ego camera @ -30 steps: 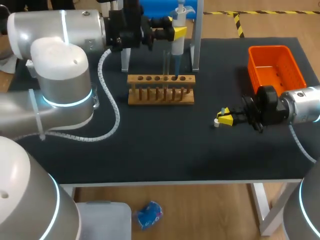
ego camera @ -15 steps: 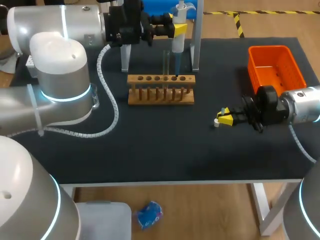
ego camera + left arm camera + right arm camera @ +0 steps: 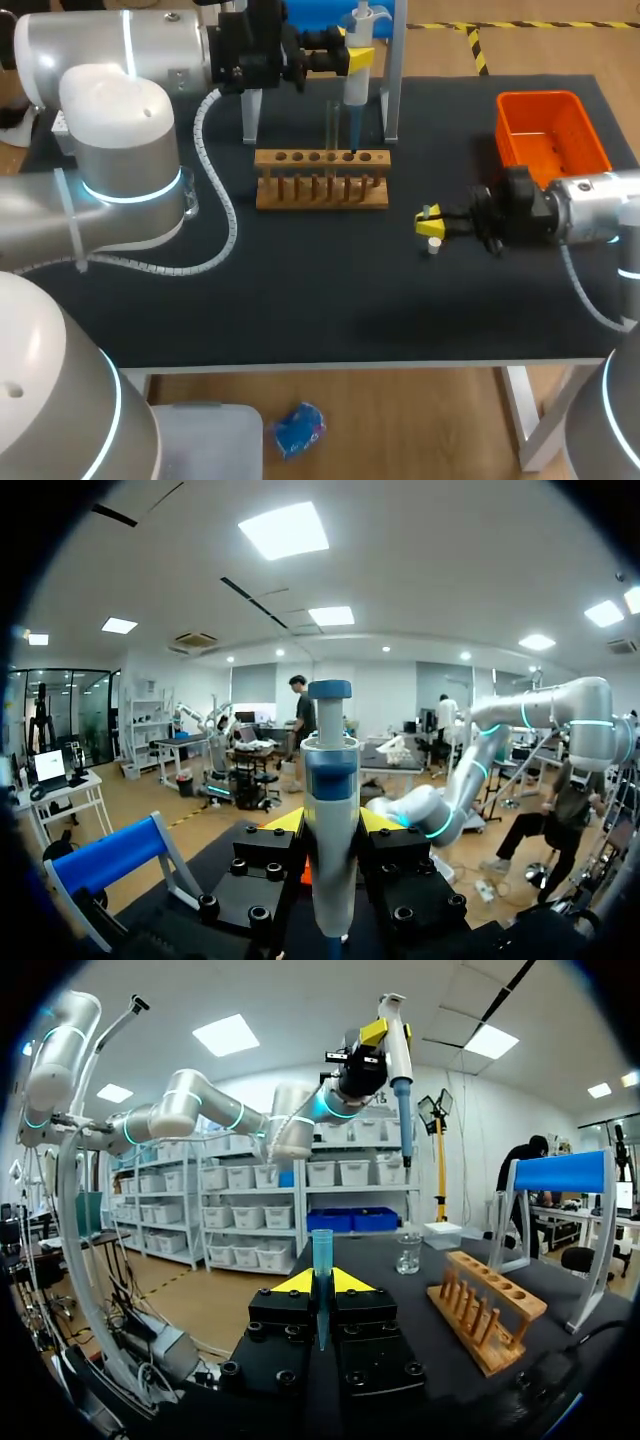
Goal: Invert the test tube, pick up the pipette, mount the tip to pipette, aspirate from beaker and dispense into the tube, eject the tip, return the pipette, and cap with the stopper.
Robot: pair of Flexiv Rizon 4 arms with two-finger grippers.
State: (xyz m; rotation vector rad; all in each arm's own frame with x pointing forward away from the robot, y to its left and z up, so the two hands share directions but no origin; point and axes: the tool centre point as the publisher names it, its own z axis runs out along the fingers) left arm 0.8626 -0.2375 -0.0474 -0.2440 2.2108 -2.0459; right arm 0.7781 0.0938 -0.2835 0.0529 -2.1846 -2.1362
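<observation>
My left gripper [image 3: 352,58] is shut on the white pipette [image 3: 356,75] and holds it upright over the wooden tube rack [image 3: 322,180]. In the left wrist view the pipette [image 3: 330,800] stands between the yellow tips of the left gripper [image 3: 331,825]. A clear test tube [image 3: 332,125] stands in the rack. My right gripper [image 3: 430,222] hovers right of the rack, shut on a blue pipette tip [image 3: 322,1255], which shows between the tips of the right gripper [image 3: 322,1282]. A small white stopper [image 3: 433,246] lies on the table just under it. The beaker [image 3: 408,1254] stands to the left of the rack [image 3: 487,1312].
An orange basket [image 3: 552,128] sits at the back right, behind my right arm. The pipette stand [image 3: 392,80], with metal legs and a blue top, is behind the rack. My left arm's cable [image 3: 222,215] loops over the table to the left of the rack.
My right gripper has moved left with the tip, toward the rack, and now stands over the stopper. The left gripper rose slightly with the pipette, then held still.
</observation>
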